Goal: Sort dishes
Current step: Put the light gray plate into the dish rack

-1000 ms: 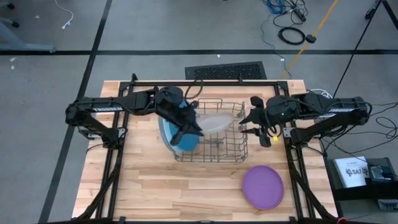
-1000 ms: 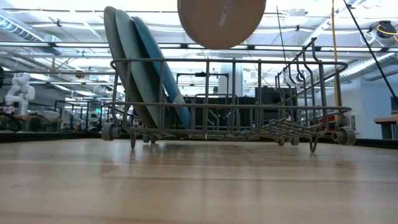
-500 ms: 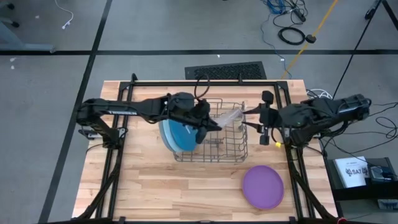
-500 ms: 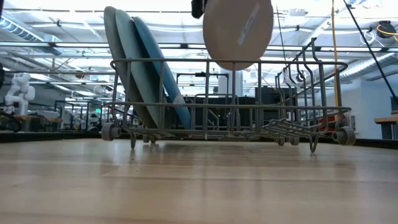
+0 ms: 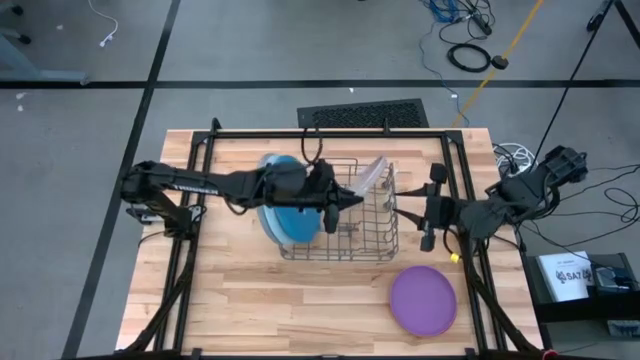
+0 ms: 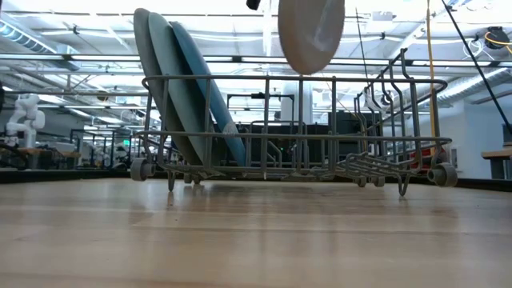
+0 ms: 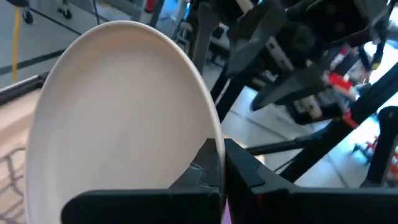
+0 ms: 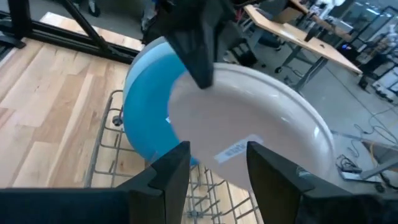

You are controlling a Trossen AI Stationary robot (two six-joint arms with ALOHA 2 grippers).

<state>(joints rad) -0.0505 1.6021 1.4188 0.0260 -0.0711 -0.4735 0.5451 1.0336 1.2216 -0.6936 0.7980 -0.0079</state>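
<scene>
Wooden table (image 5: 240, 290) held a wire rack (image 5: 368, 240), with three big blue and grey plates (image 6: 172, 88) standing at its left end. Left gripper (image 5: 345, 200) pinched the beige plate (image 5: 372, 176) on edge above the rack — likely ready for a slot. Right gripper (image 5: 428, 212), fingers apart, held nothing. Purple plate (image 5: 422, 300) lay flat — probably next.

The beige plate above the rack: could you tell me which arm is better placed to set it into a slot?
Left. The left gripper already holds the beige plate over the rack; the right gripper is open, outside it.
</scene>
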